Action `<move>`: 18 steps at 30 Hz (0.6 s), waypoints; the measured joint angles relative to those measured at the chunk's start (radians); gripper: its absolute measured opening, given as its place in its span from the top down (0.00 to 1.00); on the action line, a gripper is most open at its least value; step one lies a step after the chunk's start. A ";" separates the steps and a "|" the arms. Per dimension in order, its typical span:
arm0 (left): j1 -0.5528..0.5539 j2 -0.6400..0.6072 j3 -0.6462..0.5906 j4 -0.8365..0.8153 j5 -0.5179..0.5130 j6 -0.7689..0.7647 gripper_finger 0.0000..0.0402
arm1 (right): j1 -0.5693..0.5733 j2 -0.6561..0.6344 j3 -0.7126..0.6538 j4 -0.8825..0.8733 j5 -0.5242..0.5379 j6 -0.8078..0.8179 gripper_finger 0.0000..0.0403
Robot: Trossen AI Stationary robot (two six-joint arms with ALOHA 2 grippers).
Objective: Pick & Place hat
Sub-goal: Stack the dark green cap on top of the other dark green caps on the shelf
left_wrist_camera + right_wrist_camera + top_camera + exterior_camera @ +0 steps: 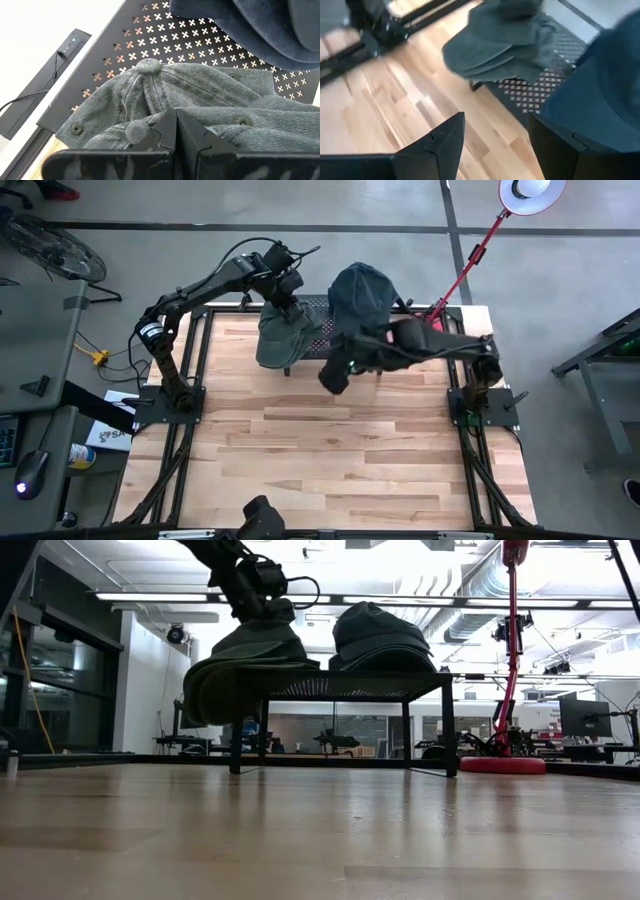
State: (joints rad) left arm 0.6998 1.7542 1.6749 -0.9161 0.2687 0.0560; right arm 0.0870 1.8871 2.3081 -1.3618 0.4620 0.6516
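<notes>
The left end effector point(175, 131), fingers pinched together on the crown of the grey-green denim cap point(285, 335), holds it half over the black perforated metal rack point(315, 308); its brim droops toward seven o'clock. The right end effector point(495, 132), gaping and empty, is moving at the rack's five o'clock, beside the dark blue denim cap point(362, 295).

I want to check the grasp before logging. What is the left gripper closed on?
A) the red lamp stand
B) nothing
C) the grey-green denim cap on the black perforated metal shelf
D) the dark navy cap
C: in the left wrist view the left gripper pinches the fabric of the grey-green denim cap over the black perforated metal shelf.
</notes>
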 joint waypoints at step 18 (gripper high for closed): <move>0.000 0.000 0.000 -0.007 0.010 0.025 1.00 | 0.056 0.269 0.000 0.155 0.110 -1.182 0.48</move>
State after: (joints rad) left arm 0.6998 1.7538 1.6749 -0.9234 0.2787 0.0805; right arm 0.1426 2.1558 2.3083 -1.2064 0.5724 -0.5307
